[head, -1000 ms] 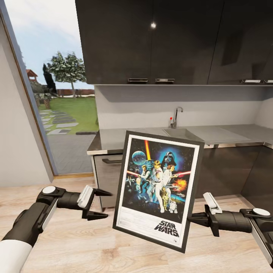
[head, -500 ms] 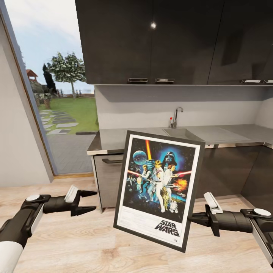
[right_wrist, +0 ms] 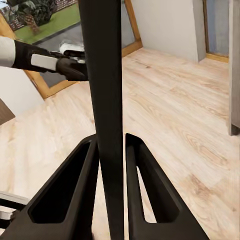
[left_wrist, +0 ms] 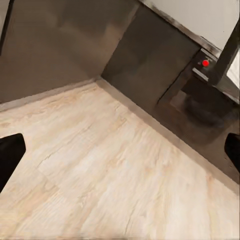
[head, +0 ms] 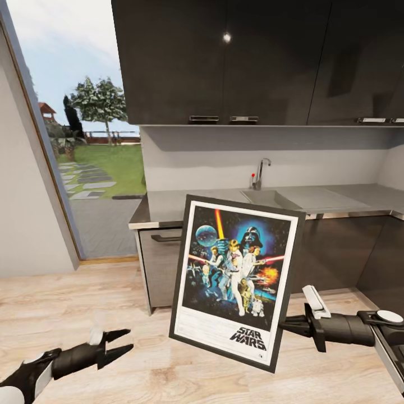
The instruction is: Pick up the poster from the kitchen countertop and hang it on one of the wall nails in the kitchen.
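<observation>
A: So, L to R. Left claw [head: 124, 343] spread, empty, low over the wood floor [head: 84, 303], well clear of the poster [head: 237, 280].

B: And the poster?

A: Off the table [head: 336, 197], in mid-air in front of the cabinets, tilted. Right claw [head: 285, 324] pinches only its right frame edge, low down. Wrist cam has the frame edge [right_wrist: 106, 100] between both fingers [right_wrist: 75, 185].

B: Risk?

A: One-sided edge grip, so I'd guess the poster could pivot or slip if the arm swings fast. It also blocks much of the head view, and no wall nail is visible yet. Lining up may be blind, and the frame corner could clip the upper cabinets [head: 252, 56].
</observation>
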Controlling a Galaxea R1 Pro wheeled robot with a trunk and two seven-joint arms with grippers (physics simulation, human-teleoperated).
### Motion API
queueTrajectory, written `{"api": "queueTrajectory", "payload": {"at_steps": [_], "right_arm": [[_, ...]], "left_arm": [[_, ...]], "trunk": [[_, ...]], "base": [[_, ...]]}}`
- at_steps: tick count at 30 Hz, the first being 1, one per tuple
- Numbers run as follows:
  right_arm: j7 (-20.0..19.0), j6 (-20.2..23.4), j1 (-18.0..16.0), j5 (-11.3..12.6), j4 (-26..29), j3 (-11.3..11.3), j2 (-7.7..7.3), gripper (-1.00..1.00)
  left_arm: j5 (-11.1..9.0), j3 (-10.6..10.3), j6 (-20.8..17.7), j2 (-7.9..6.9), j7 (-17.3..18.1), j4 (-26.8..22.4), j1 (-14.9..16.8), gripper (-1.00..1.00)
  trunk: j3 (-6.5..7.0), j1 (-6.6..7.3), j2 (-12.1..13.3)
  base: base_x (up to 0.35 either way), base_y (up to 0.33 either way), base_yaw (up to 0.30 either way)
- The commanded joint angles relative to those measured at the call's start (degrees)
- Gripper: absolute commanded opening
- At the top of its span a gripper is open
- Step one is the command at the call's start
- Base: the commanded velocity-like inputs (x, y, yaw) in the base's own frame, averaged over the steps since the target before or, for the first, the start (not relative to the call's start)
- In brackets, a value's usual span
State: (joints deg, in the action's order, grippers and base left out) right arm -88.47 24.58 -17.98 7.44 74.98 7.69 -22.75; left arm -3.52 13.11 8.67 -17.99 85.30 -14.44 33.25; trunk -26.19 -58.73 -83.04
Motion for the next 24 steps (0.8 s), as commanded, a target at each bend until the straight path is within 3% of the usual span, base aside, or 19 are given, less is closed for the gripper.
{"api": "queueTrajectory", "payload": {"at_steps": [1,5,6,8,9,11,17,24], "right_arm": [[-0.5,0.7,0.1,0.1,0.0,0.6,-0.21,-1.0],[-0.5,0.8,0.1,0.1,0.0,1.4,-0.26,-1.0],[-0.6,0.8,0.1,0.1,0.0,1.6,-0.26,-1.0],[-0.6,0.9,0.2,0.1,0.0,1.6,-0.27,-1.0],[-0.6,1.0,0.2,0.0,0.0,2.7,-0.39,-1.0],[-0.6,1.0,0.2,0.0,0.0,3.9,-0.42,-1.0],[-0.6,1.1,0.2,0.0,0.0,5.2,-0.45,-1.0],[-0.7,1.1,0.2,-0.1,0.0,5.4,-0.45,-1.0]], "left_arm": [[-3.4,1.7,6.2,-0.03,-1.5,10.8,-0.3,1.0],[-6.8,2.2,6.8,0.09,-1.7,12.4,-3.2,1.0],[-7.8,2.4,6.9,0.17,-1.8,12.9,-5.2,1.0],[-8.3,2.5,6.8,0.16,-1.8,12.9,-6.3,1.0],[-13.8,2.6,6.3,0.17,-1.8,13.0,-11.5,1.0],[-15.8,2.6,6.2,0.16,-1.9,13.0,-12.9,1.0],[-17.8,2.6,6.2,0.15,-1.9,13.0,-15.3,1.0],[-18.1,2.6,6.1,0.18,-1.9,13.0,-16.8,1.0]], "trunk": [[-0.06,0.0,0.0],[-0.06,0.0,0.0],[-0.06,0.0,0.0],[-0.06,0.0,0.0],[0.12,0.22,0.4],[0.45,0.66,1.2],[0.12,0.66,1.2],[-0.13,1.1,2.0]], "base": [[0.0,0.0,0.0],[0.0,0.0,0.0],[0.0,0.0,0.0],[0.0,0.0,0.0],[0.0,0.0,0.0],[0.0,0.0,0.0],[0.0,0.0,0.0],[0.0,0.0,0.0]]}}
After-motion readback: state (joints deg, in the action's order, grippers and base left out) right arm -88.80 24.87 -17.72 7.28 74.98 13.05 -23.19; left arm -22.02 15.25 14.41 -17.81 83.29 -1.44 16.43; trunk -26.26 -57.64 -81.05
